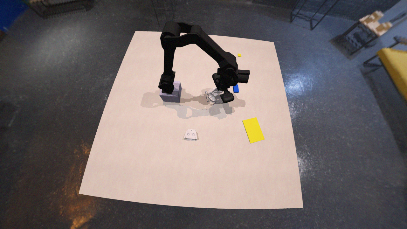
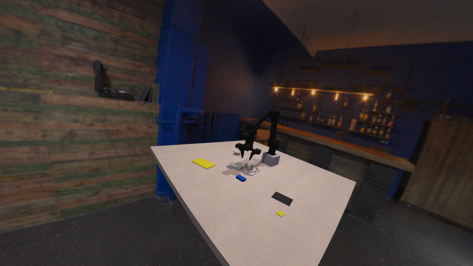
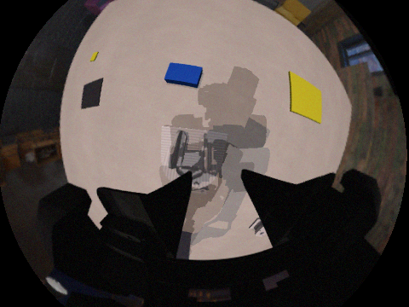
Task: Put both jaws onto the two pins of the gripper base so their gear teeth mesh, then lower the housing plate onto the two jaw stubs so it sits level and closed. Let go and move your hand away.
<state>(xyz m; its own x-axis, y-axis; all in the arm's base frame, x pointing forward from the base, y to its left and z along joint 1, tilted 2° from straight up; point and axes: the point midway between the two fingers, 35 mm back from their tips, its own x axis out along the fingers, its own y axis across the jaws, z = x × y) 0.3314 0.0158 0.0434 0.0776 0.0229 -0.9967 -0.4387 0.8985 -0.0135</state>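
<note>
My gripper is open, with nothing between its fingertips. It hangs above the pale ridged gripper base, which lies on the table. Two long jaws lie side by side on the base: one jaw on the left in the wrist view, the other jaw to its right. The arm hides part of them in the top view. Their pins and gear teeth are too small and shaded to judge. The white housing plate lies apart on the table.
A blue block lies near the base. A large yellow plate, a dark rectangle and a small yellow square lie farther off. The arm stands on a lilac block.
</note>
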